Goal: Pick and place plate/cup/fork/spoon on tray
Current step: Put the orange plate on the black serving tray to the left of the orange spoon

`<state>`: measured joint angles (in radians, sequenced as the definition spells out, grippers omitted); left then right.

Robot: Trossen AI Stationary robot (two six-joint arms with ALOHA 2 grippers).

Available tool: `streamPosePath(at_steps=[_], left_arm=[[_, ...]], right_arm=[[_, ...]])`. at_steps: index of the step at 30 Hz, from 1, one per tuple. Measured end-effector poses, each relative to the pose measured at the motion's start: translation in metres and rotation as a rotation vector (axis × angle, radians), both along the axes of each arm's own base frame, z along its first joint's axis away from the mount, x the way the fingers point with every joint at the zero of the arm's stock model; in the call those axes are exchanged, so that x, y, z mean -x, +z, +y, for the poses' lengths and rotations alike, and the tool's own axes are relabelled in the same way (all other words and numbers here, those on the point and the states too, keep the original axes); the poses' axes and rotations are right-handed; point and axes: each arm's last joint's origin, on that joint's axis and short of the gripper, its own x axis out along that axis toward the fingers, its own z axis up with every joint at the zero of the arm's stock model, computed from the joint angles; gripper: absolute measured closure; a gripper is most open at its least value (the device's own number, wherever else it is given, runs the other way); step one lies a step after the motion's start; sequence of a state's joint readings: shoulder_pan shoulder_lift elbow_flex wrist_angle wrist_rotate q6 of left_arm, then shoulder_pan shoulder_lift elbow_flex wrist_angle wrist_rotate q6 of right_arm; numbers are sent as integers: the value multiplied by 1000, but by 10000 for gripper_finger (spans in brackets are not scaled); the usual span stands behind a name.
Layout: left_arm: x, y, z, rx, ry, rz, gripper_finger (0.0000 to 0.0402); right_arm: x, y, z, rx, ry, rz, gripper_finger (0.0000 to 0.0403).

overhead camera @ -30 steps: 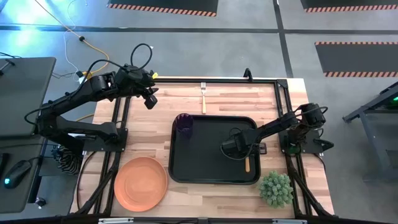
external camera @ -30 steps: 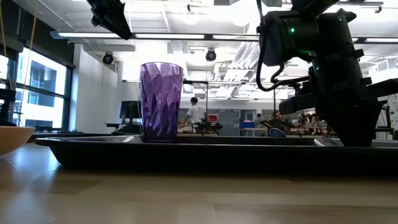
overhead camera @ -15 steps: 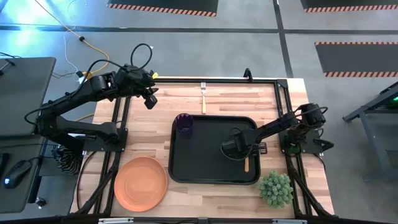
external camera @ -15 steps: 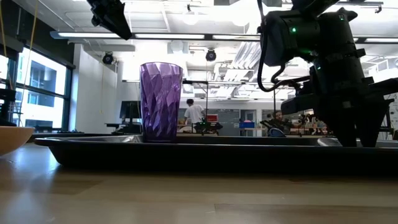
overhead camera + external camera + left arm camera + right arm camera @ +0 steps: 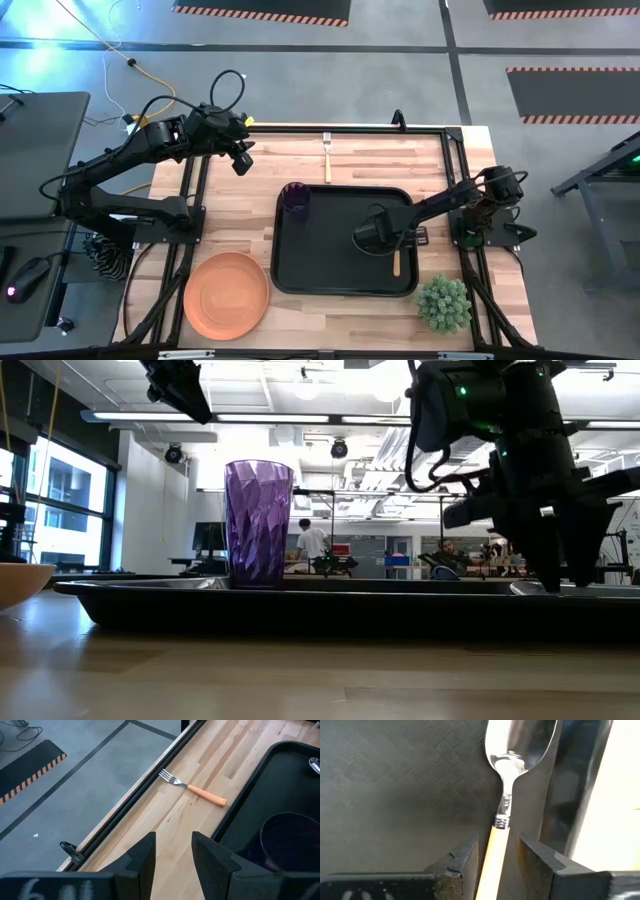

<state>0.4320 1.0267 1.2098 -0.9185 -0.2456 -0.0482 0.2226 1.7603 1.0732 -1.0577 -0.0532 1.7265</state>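
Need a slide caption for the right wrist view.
Right gripper open astride the spoon lying on the tray.

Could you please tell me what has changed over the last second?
The right gripper has lifted slightly and edged away from the spoon, which lies in the tray; its fingers stand open around the handle. The cup, plate, fork and left gripper have not moved.

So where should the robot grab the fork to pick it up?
Probably by the pale orange handle, coming straight down from above. The fork lies flat on the bare wood just behind the tray, with nothing touching it. Its handle is the longer, thicker part, so jaws closing across the handle's narrow width should hold better than on the thin tines. The left gripper hovers nearest.
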Motion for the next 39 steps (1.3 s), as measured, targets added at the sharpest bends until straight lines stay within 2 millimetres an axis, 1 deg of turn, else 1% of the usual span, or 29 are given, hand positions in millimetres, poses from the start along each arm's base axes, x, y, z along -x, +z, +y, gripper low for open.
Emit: streamPosePath(at_steps=[3, 7, 17, 21, 25, 31, 39], left_arm=[[0, 0, 0, 0, 0, 0, 284], [0, 0, 0, 0, 0, 0, 284], [0, 0, 0, 2, 0, 4, 284], [1, -1, 0, 4, 0, 8, 284], [1, -1, 0, 4, 0, 8, 284], [0, -1, 0, 4, 0, 7, 284], [0, 0, 0, 3, 0, 7, 284]], right_arm=[[-2, 8, 0, 6, 10, 11, 281], [-9, 22, 0, 66, 39, -5, 281], [-28, 62, -2, 249, 64, -122, 281], [-36, 80, -9, 298, 73, -163, 281], [-45, 97, -24, 334, 107, -205, 281], [-57, 125, -55, 399, 157, -265, 281], [-64, 159, -95, 490, 266, -307, 281]])
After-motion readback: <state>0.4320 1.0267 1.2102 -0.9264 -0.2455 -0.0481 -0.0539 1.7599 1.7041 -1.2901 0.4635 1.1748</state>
